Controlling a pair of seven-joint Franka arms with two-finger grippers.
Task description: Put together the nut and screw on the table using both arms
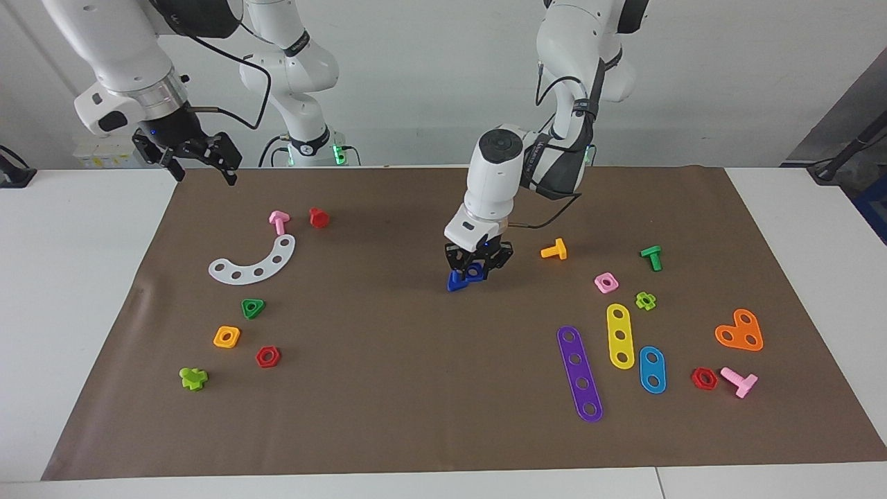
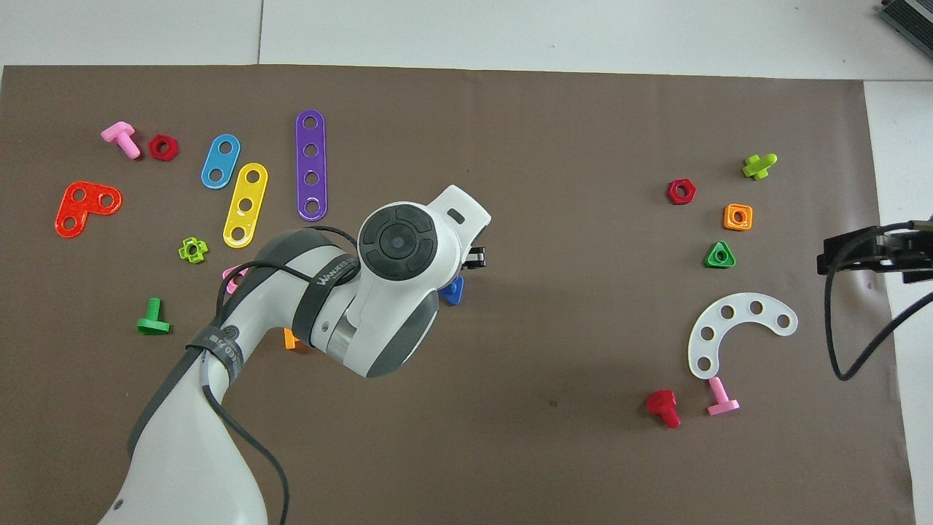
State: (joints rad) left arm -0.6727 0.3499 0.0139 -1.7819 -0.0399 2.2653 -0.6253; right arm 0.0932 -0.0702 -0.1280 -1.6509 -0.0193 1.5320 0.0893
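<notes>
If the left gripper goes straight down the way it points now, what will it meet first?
Probably the screw: the left gripper, shut on the nut, hangs just over it, pointing down. The nut would likely touch first, though exact alignment is unclear.

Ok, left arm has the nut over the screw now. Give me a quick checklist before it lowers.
1. Nut in grip: the left gripper is shut on the blue nut. Ok.
2. Nut above screw: the blue screw sits just under the nut, offset toward the right arm's end. Centring: cannot tell.
3. Screw shaft pointing up: hidden by the gripper. Cannot tell.
4. Screw steadied: the right gripper waits open over the brown sheet's edge, away from the screw. Not ok.
5. Neighbours: the orange bolt lies apart from the screw. Ok.
</notes>
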